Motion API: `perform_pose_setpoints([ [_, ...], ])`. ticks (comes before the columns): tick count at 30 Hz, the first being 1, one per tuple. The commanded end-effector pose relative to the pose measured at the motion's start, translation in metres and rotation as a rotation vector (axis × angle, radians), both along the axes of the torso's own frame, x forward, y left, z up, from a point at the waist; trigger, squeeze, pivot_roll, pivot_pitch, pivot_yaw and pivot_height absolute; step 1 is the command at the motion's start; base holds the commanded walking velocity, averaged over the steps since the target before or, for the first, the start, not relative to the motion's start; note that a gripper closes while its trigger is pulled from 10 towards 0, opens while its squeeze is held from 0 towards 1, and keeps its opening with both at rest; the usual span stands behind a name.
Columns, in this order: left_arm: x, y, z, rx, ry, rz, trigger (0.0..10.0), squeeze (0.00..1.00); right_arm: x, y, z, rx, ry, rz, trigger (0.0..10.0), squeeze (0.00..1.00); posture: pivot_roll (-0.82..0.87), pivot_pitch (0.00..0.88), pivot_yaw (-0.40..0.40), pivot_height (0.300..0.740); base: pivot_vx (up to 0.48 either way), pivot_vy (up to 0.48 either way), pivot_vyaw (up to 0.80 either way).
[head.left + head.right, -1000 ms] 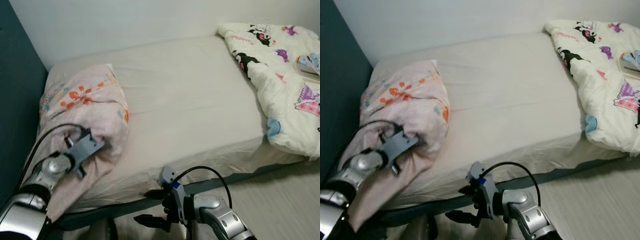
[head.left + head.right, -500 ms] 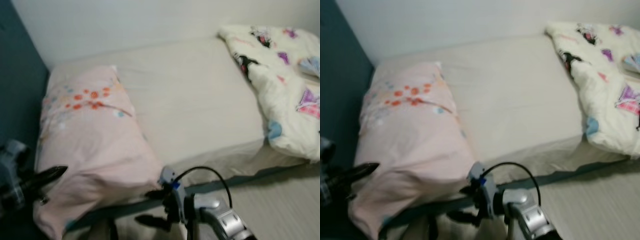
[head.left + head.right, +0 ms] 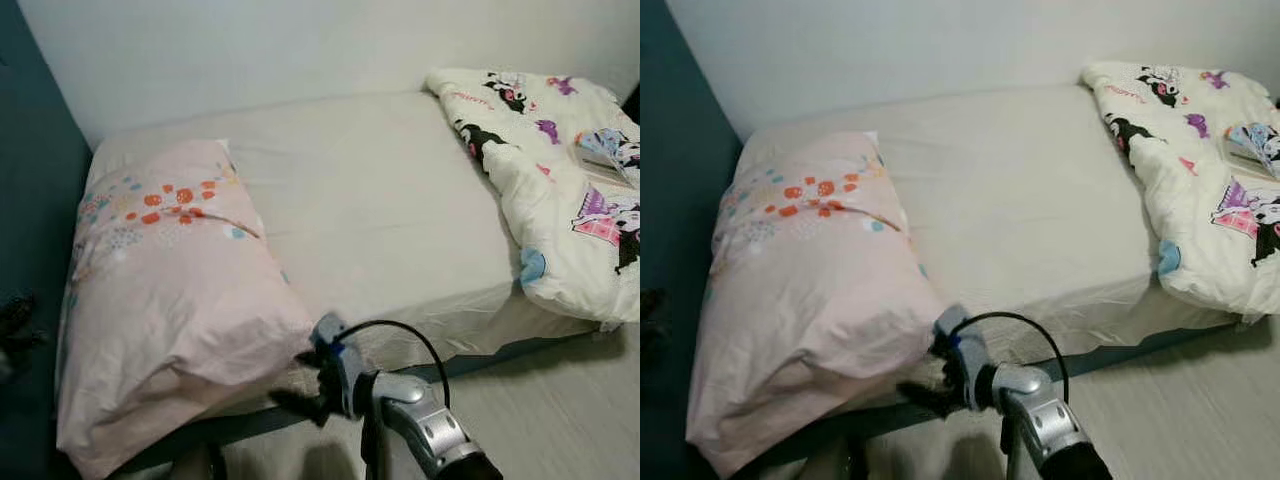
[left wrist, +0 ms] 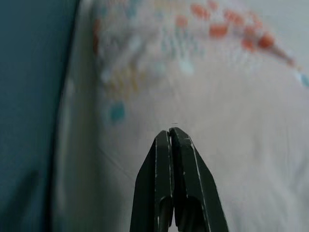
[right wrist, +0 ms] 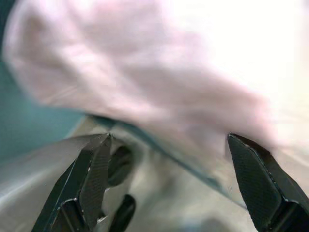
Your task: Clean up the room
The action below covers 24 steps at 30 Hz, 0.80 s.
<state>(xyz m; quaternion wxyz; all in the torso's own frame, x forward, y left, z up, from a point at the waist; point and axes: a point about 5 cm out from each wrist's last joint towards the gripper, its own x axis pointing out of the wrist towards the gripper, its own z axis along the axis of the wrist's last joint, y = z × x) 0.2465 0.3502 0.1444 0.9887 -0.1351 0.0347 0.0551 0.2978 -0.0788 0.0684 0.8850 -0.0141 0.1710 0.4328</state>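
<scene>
Pillow: one pale pink fabric pillow (image 3: 170,290) with orange and blue flower print, lying flat at the robot's-left end of the cream-sheeted mattress (image 3: 380,210), against the dark teal wall panel (image 3: 30,250); its near end overhangs the bed edge.
Right gripper: right gripper (image 3: 300,385) sits low at the bed's front edge, just beside the pillow's near corner; contact not clear. Jaws spread wide, nothing between them.
Right wrist view: black fingers (image 5: 89,176) far apart, blurred pink pillow beyond them, dark bed base below it.
Left gripper: left gripper (image 4: 171,133) has fingers pressed together, empty, tips pointing at the pillow's printed face, apart from it.
Left wrist view: shows the fingers shut; head views give only a dark blur at the robot's-left edge by the teal panel.
Counts: pillow 1, mattress 1, duvet 1, grippers 2.
Duvet: white cartoon-print duvet (image 3: 560,190) bunched at the robot's-right end of the mattress, well apart from the pillow.
Floor: pale wood-look floor (image 3: 560,410) in front of the bed.
</scene>
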Motion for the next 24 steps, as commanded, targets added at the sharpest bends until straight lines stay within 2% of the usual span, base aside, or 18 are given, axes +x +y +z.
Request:
perform_pose_setpoints([
  [1,0.010,-0.035,-0.014,-0.065,0.008,-0.017,10.0,0.00,0.013,-0.010,0.005,0.083,-0.003,-0.189,10.0,0.00,0.01,0.172,-0.037,0.582,0.000,0.000,0.00],
  [2,0.010,-0.035,-0.014,-0.065,0.008,-0.017,10.0,0.00,0.013,-0.010,0.005,0.083,-0.003,-0.189,10.0,0.00,0.01,0.172,-0.037,0.582,0.000,0.000,0.00],
  [3,0.014,-0.047,-0.018,-0.094,0.006,-0.011,10.0,0.00,0.017,-0.013,0.007,0.114,-0.004,-0.226,10.0,0.00,0.01,0.168,-0.035,0.582,0.000,0.000,0.00],
  [4,0.019,-0.062,-0.023,-0.085,0.017,-0.004,10.0,0.00,0.018,-0.014,0.009,0.137,-0.010,-0.233,10.0,0.00,0.01,0.166,-0.036,0.582,0.000,0.000,0.00],
  [5,0.019,-0.062,-0.023,-0.085,0.017,-0.004,10.0,0.00,0.018,-0.014,0.009,0.137,-0.010,-0.233,10.0,0.00,0.01,0.166,-0.036,0.582,0.000,0.000,0.00],
  [6,0.024,-0.074,-0.027,-0.084,0.017,-0.009,10.0,0.00,0.018,-0.014,0.011,0.140,-0.034,-0.215,10.0,0.00,0.01,0.158,-0.033,0.582,0.000,0.000,0.00],
  [7,0.027,-0.087,-0.032,-0.037,0.043,-0.025,10.0,0.00,0.017,-0.013,0.015,0.155,-0.067,-0.197,10.0,0.00,0.01,0.156,-0.032,0.582,0.000,0.000,0.00],
  [10,0.030,-0.096,-0.036,0.000,0.060,-0.034,10.0,0.00,0.016,-0.012,0.017,0.164,-0.092,-0.189,10.0,0.00,0.01,0.153,-0.033,0.582,0.000,0.000,0.00],
  [11,0.031,-0.111,-0.044,0.040,0.093,-0.071,10.0,0.00,0.017,-0.011,0.021,0.178,-0.134,-0.203,10.0,0.00,0.01,0.148,-0.029,0.582,0.000,0.000,0.00],
  [12,0.031,-0.111,-0.044,0.040,0.093,-0.071,10.0,0.00,0.017,-0.011,0.021,0.178,-0.134,-0.203,10.0,0.00,0.01,0.148,-0.029,0.582,0.000,0.000,0.00],
  [15,0.031,-0.133,-0.050,0.050,0.093,-0.100,10.0,0.00,0.021,-0.016,0.021,0.155,-0.180,-0.300,10.0,0.00,0.00,0.139,-0.024,0.582,0.000,0.000,0.00],
  [18,0.032,-0.140,-0.053,0.071,0.111,-0.093,10.0,0.00,0.024,-0.019,0.017,0.135,-0.170,-0.365,10.0,0.00,0.01,0.129,-0.024,0.582,0.000,0.000,0.00],
  [19,0.033,-0.144,-0.056,0.121,0.122,-0.093,10.0,0.00,0.024,-0.020,0.014,0.108,-0.176,-0.383,10.0,0.00,0.01,0.122,-0.025,0.582,0.000,0.000,0.00],
  [20,0.033,-0.144,-0.056,0.121,0.122,-0.093,10.0,0.00,0.024,-0.020,0.014,0.108,-0.176,-0.383,10.0,0.00,0.01,0.122,-0.025,0.582,0.000,0.000,0.00],
  [22,0.033,-0.149,-0.063,0.215,0.132,-0.084,10.0,0.00,0.023,-0.021,0.010,0.087,-0.182,-0.398,10.0,0.00,0.01,0.115,-0.023,0.582,0.000,0.000,0.00],
  [24,0.033,-0.150,-0.064,0.235,0.130,-0.082,10.0,0.00,0.022,-0.022,0.010,0.093,-0.182,-0.399,10.0,0.00,0.01,0.115,-0.023,0.582,0.000,0.000,0.00],
])
